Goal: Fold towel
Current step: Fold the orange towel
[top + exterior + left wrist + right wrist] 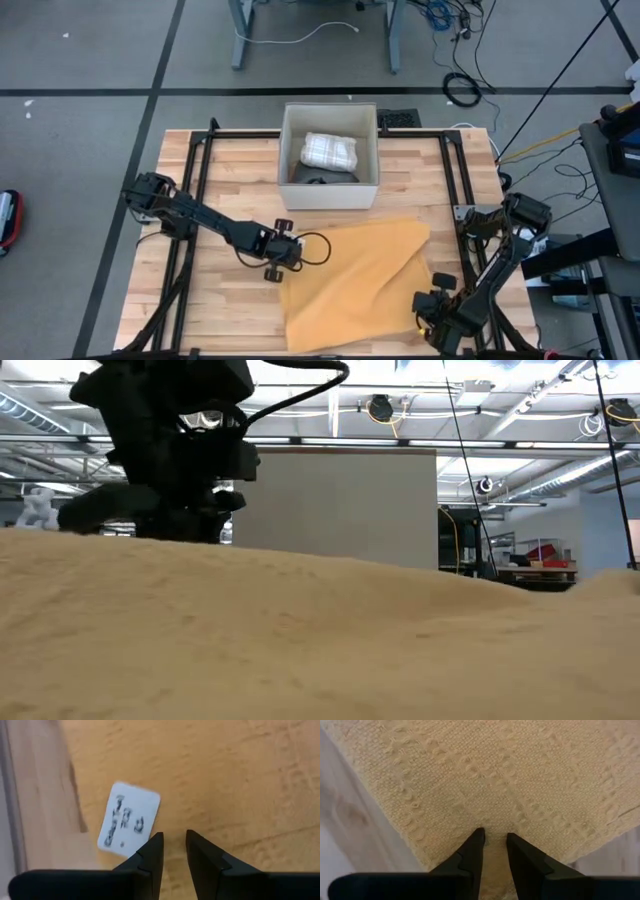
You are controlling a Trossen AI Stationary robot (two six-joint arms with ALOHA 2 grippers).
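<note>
Yellow towel (355, 280) under left gripper (174, 851) and right gripper (493, 847). White tag (129, 820) beside left fingers (152, 855). Writing too blurry to read.

The mustard-yellow woven cloth towel (355, 280) lay spread on the wooden table, in front of the white box and toward the right half. It was not flat: its outline was an uneven four-sided shape, with one corner pointing toward the box's right side and a broad edge at the table's near edge. A diagonal crease ran across it, and the low view showed its surface rising in a gentle hump. A small white printed label (129, 826) sat at its left edge.
</note>
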